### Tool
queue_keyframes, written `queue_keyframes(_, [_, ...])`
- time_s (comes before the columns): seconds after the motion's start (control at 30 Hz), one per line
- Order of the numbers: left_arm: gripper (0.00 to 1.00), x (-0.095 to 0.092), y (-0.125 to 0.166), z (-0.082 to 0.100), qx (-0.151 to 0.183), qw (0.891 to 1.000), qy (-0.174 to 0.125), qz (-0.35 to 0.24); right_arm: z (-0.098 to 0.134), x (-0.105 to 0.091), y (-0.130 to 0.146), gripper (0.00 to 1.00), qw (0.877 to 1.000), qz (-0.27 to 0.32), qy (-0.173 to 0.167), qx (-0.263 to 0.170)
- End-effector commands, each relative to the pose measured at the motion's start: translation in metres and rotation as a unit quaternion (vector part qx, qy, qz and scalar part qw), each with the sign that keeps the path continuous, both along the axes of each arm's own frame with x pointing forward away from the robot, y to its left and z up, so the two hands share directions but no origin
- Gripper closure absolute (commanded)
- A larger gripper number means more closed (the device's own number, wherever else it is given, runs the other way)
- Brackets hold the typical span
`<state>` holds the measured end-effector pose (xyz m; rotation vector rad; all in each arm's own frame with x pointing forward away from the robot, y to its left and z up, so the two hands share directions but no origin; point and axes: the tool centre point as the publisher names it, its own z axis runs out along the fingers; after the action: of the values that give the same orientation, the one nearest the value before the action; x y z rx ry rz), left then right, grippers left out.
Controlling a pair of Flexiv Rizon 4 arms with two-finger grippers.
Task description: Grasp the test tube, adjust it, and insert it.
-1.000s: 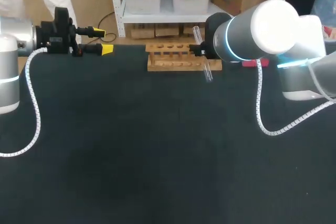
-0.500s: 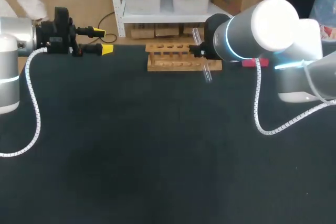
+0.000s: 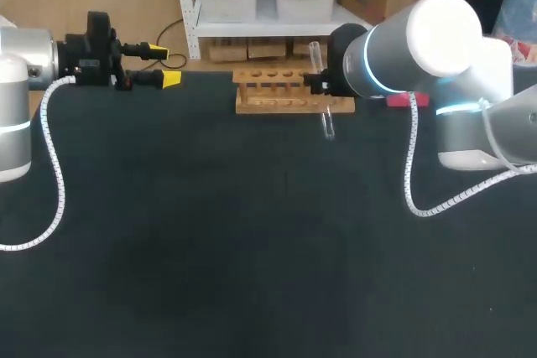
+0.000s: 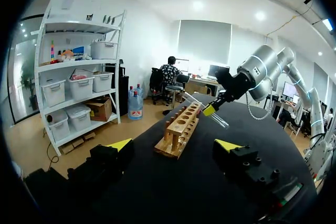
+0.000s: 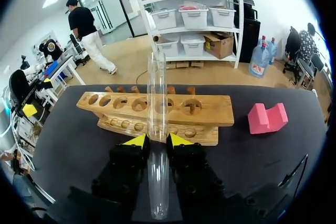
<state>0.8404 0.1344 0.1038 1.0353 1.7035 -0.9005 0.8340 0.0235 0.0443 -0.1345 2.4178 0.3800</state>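
R claw [image 5: 156,141] clamps clear cylindrical test tube [image 5: 156,93] before holed wooden rack [image 5: 210,109], black bench's [image 3: 252,232] far edge; L claw [image 4: 173,144] spread wide.

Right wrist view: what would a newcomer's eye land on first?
The clear test tube stands out, clamped between the yellow tips of the right gripper, in front of the wooden rack, not yet inserted. A pink block sits beside the rack; the left gripper is open at the back-left edge of the table.
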Motion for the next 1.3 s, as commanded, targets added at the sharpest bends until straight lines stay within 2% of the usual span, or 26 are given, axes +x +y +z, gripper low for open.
queue_keyframes(0.03, [0.00, -0.002, 0.000, -0.001, -0.001, 1.000, -0.003, 0.002, -0.002, 0.005, -0.001, 1.00, 1.000, 0.008, 0.018, -0.002])
queue_keyframes(0.73, [0.00, -0.002, 0.000, -0.001, -0.001, 1.000, -0.003, 0.002, -0.006, 0.003, 0.000, 1.00, 0.996, 0.045, 0.075, -0.006])
queue_keyframes(0.93, [0.00, -0.002, 0.000, -0.001, -0.001, 1.000, -0.003, 0.002, -0.006, 0.003, -0.001, 1.00, 0.996, 0.043, 0.077, -0.007])
queue_keyframes(1.3, [0.00, -0.002, 0.000, -0.001, -0.001, 1.000, -0.003, 0.002, 0.005, -0.005, -0.004, 1.00, 0.998, 0.029, 0.053, -0.013])
